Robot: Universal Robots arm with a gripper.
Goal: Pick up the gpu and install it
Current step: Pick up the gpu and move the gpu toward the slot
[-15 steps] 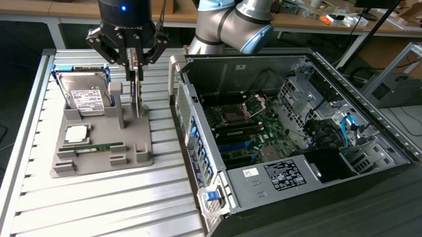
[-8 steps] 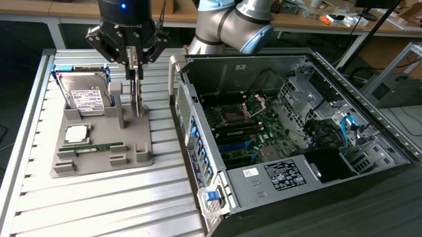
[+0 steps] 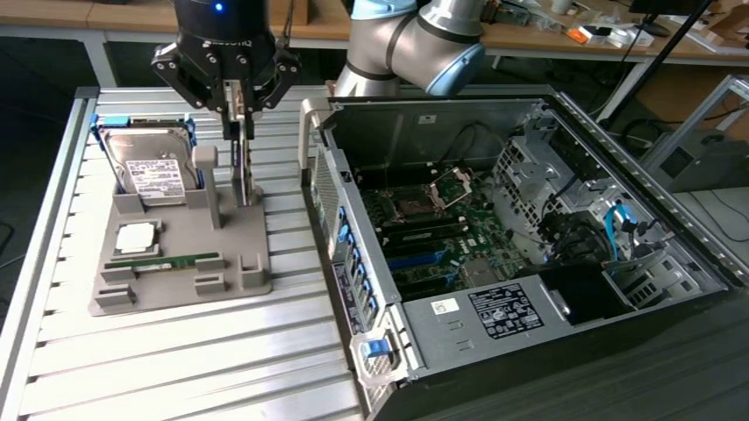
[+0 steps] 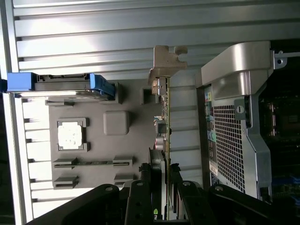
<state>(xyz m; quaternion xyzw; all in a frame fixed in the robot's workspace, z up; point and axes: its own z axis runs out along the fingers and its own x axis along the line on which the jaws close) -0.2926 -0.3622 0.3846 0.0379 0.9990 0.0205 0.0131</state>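
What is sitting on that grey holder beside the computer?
On the grey holder, a hard drive stands upright, a processor chip lies flat, a green memory stick stands on its long edge, and the gpu stands on edge. The slots beneath them are covered.

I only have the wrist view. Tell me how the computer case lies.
Observer: The computer case lies on its side with the open side up and the motherboard exposed.
Operator: Name the blue-edged thing on the holder.
Observer: It is a hard drive with a white label. It stands on edge in the holder, on the exterior view's left of the gpu.
Operator: Say where the tool sits on the card.
Observer: The tool clamps the gpu's top edge from above, with the card upright.
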